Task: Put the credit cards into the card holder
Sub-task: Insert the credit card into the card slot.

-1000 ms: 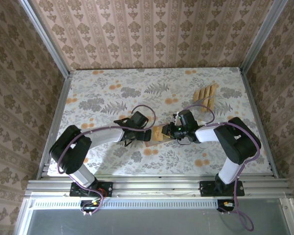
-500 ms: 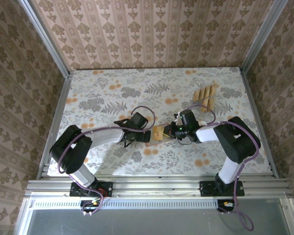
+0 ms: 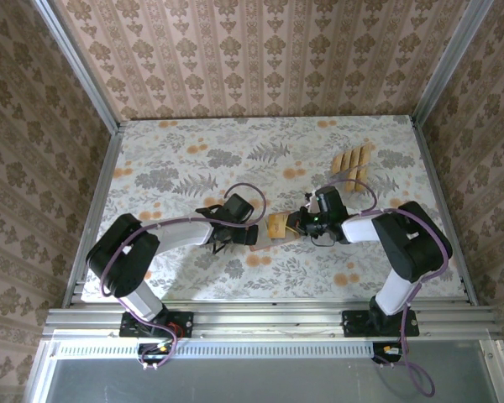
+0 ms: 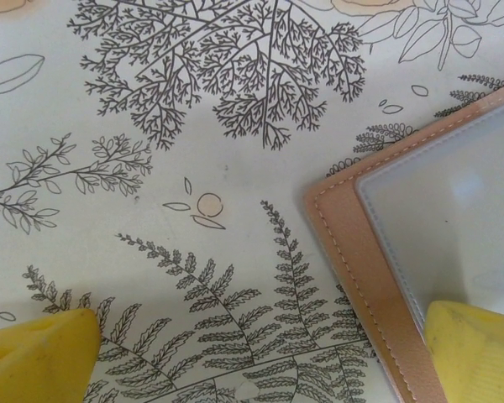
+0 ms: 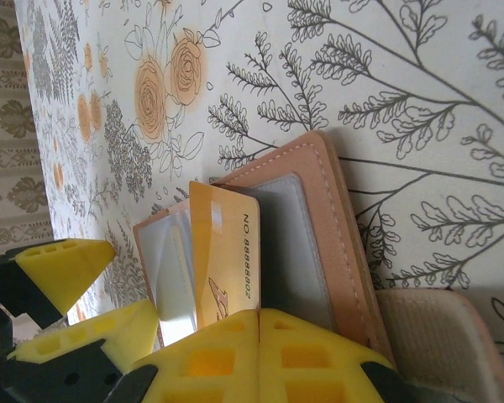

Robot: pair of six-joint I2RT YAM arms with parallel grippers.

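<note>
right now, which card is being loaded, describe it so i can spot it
On the floral table, find the open card holder near the middle. The card sticks up from its middle, just beyond the right hand's closed fingertips, away from the slatted wooden rack farther back.

My table has that floral print all over the top: grey ferns, orange roses. Sitting right on it, about mid-table and a bit toward my near edge, is the card holder, opened up, with its salmon stitched border down on the print. Well apart, further back on the right, there's a tan slatted wooden rack. Four slats, I think, but they're small from up top.
</note>
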